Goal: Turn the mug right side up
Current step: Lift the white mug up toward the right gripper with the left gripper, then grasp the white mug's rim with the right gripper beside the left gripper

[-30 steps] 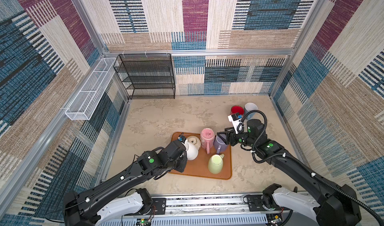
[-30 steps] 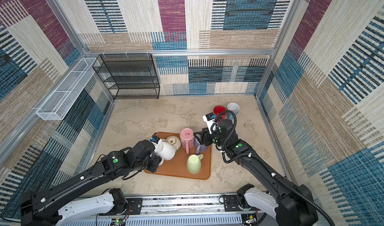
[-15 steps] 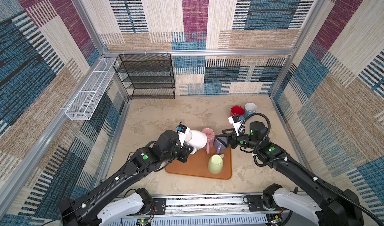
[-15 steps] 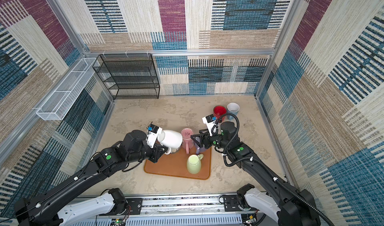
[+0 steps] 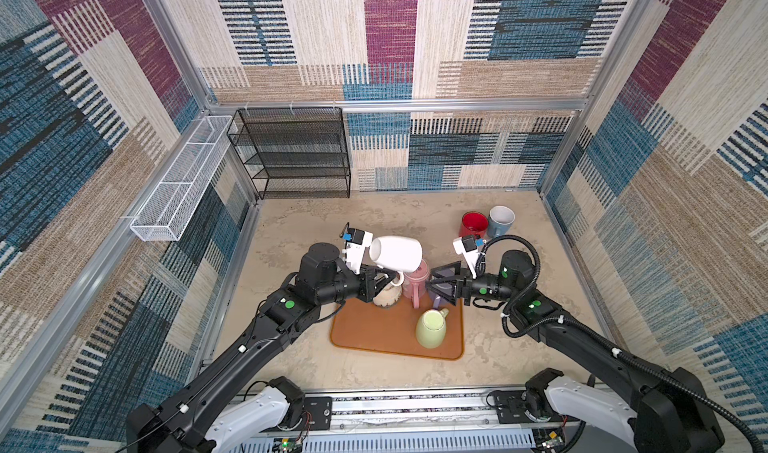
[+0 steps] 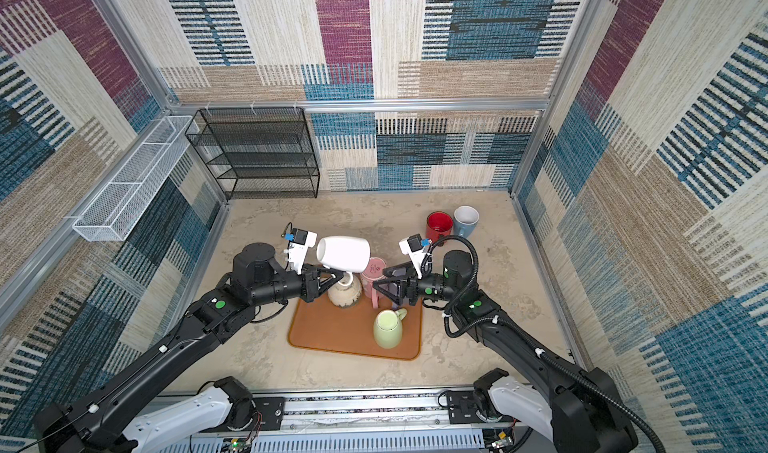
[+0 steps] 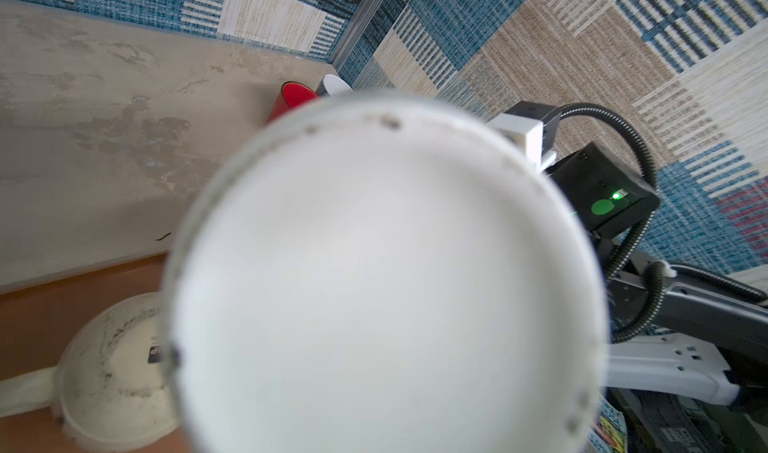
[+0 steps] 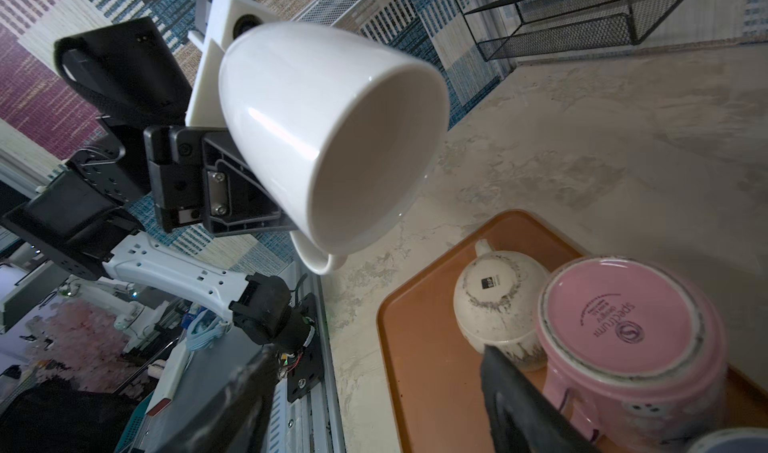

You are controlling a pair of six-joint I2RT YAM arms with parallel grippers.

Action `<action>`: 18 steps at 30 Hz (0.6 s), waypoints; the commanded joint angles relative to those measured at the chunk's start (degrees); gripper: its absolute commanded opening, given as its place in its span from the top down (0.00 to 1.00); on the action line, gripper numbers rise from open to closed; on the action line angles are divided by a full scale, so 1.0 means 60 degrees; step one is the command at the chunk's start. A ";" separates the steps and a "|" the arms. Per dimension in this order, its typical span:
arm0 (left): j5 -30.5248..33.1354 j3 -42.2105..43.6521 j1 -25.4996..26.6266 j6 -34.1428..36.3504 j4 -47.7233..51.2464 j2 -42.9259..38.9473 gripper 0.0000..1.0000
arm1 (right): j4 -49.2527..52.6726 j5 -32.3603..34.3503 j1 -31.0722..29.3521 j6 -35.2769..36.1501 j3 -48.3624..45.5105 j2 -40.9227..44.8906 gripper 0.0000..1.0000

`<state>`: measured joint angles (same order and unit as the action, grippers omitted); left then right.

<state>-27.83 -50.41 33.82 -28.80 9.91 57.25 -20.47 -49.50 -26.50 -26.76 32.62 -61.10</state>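
tabletop [image 5: 374, 218]: beige; the stretch behind the tray is judged the safest ground for setting down

tray [image 5: 374, 334]: orange, carrying a pink mug [image 5: 417, 281] and a cream mug [image 5: 384, 300], both base-up, and a green mug [image 5: 432, 328]; crowded, so a poor place to land

white mug [image 5: 395, 253]: the task's item; held in the air above the tray's far left corner, just over the cream mug, lying on its side, mouth toward the right arm, base filling the left wrist view

left gripper [image 5: 384, 282]: jaws clenched on the handle of the white mug, which hangs beneath the body; a handle grip probably lets the mug swing, so the wrist roll that brings the mouth upward is best made slowly, at a height that clears the pink mug's base

right gripper [image 5: 434, 282]: jaws spread, grasping nothing, just beside the pink mug and near the white mug's rim; best kept apart during the roll, or brought in to steady the body only if the grip slips
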 commanded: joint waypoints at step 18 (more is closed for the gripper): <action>-0.2387 -0.0211 -0.0284 -0.1742 -0.4278 0.1156 1.00 | -0.3999 -0.1023 -0.0007 -0.2351 0.0726 -0.1295 0.44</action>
<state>-39.44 -50.83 32.27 -37.58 -7.53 63.66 -38.26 -54.54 -26.50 -36.97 36.42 -68.23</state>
